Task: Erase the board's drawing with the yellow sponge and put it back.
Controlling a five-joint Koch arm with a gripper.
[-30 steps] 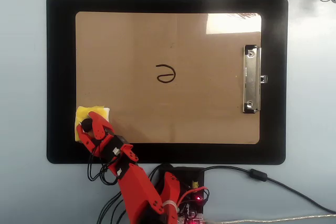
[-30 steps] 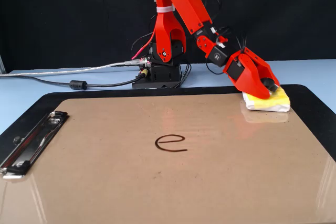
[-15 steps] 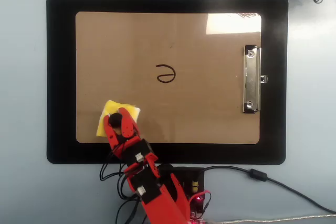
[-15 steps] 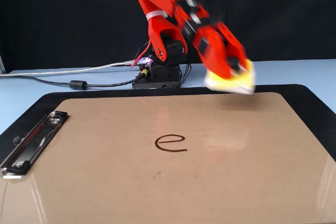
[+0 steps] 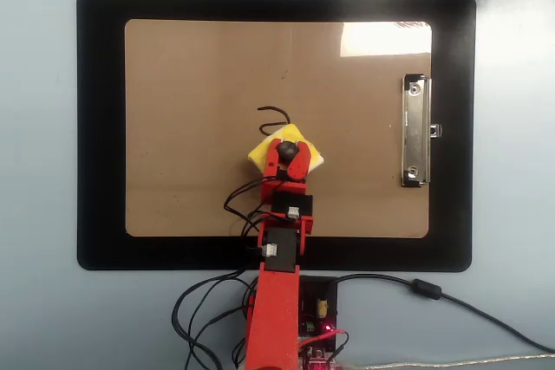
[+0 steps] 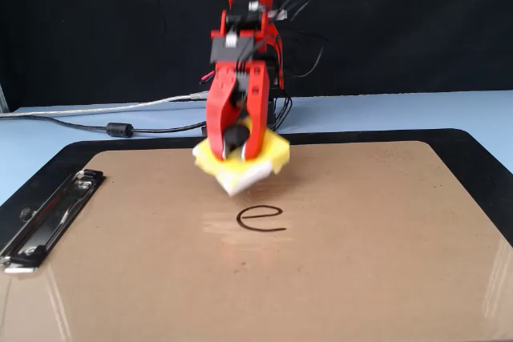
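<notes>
I found no containers in either view; the only bearing surfaces were the black mat (image 5: 95,127) and the board (image 5: 191,67) lying on it, clip (image 5: 415,131) at the right of the overhead frame.

The gripper (image 5: 288,152) was clamped on the black knob (image 5: 287,152) of the sponge (image 5: 263,152), one jaw on each side of it. The sponge sat at the centre of the overhead frame, turned corner-up like a diamond. In the fixed view the sponge (image 6: 210,161) hung tilted above the board (image 6: 385,262), its white edge lowest, clear of the surface and just behind the drawing (image 6: 260,219).

In the overhead view the sponge covered the lower part of the drawing (image 5: 272,113); only its upper curve showed above the sponge's top corner. The fixed view showed the loop whole and unsmeared, centre frame.

Against the frame half a second before: the sponge had travelled from the lower left of the board to its centre. The arm (image 5: 276,301), which had leaned leftward, ran straight up the overhead frame from the base (image 5: 316,301). A full second before, the sponge had rested on the board's lower-left corner in the overhead view. The drawing was unchanged throughout.
</notes>
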